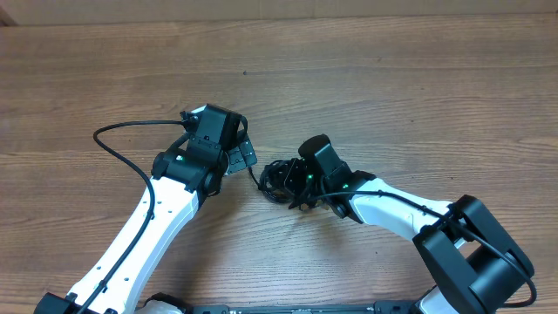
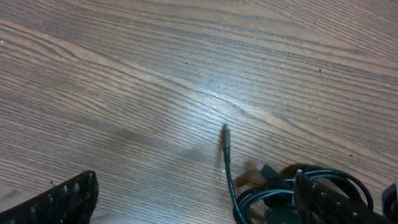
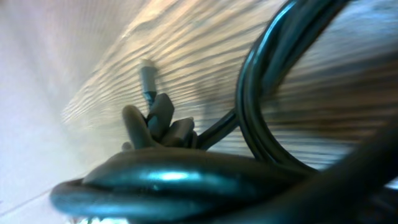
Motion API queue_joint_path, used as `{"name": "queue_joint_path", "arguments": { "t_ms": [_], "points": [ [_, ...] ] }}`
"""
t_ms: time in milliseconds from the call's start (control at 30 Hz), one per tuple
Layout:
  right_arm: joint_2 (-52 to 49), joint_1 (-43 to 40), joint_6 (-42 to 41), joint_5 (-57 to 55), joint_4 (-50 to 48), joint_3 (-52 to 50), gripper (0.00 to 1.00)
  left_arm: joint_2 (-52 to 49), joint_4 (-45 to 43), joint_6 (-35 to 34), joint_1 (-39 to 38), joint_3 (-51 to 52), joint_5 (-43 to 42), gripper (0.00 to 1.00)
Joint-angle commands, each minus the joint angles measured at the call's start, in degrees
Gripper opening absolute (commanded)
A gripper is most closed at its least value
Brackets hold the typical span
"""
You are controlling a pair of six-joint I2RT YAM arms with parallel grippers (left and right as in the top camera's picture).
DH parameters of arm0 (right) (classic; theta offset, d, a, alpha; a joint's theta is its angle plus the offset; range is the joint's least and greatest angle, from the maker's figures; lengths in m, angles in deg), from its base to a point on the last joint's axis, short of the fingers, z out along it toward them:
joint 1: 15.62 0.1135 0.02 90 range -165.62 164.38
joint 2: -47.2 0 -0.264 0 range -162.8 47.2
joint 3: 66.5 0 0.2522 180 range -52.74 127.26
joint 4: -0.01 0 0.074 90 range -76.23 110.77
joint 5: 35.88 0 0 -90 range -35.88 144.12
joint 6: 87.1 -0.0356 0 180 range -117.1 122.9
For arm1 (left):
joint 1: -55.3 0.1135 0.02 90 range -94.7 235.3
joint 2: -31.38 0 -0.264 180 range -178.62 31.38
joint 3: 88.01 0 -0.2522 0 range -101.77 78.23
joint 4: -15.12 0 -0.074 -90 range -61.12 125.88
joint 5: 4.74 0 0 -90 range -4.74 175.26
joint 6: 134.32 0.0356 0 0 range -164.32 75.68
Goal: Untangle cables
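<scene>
While left gripper point(image 1: 241, 158) hovered, jaws wide, above desk point(image 1: 392, 78), right gripper point(image 1: 292, 181) jaws closed on coiled cables point(image 1: 272, 190), one plug point(image 2: 224, 132) lying loose

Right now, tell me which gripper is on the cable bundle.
The right gripper: it is shut on the cables. The left gripper stands wide open just beside them, holding nothing.

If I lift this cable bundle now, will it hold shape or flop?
Probably floppy: the cable bundle lies in thin loose loops, which would likely sag. It looks light, and where strands cross it may come up as one clump. The free plug end sticking out would likely trail across the table.
</scene>
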Motion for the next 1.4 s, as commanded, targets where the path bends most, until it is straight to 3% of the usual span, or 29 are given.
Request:
{"name": "queue_joint_path", "arguments": {
  "t_ms": [0, 433, 767, 933, 1100, 1367],
  "points": [
    [2.12, -2.86, 0.50, 8.83, -2.19, 0.79, 0.04, -0.02, 0.15, -0.22, 0.26, -0.74, -0.46, 1.00],
    [4.61, -15.37, 1.44, 28.87, -2.27, 0.76, 0.04, -0.02, 0.15, -0.22, 0.24, -0.74, -0.46, 1.00],
    [4.61, -21.84, 1.46, 37.68, -2.27, 0.76, 0.04, -0.02, 0.28, -0.20, 0.24, -0.74, -1.38, 1.00],
    [4.61, -24.44, -0.02, 40.46, -2.23, 0.76, 0.04, -0.02, 1.38, 1.84, 0.11, -0.74, -16.04, 1.00],
    [4.61, -25.70, -4.59, 41.70, -2.27, 0.76, 0.04, -0.02, -2.86, 17.51, 0.02, -0.74, -37.24, 0.95],
    [4.61, -26.71, -9.05, 48.81, -2.93, 0.76, 0.04, 0.00, -6.69, 21.22, 0.02, -0.74, -44.00, 0.96]
  ]
}}
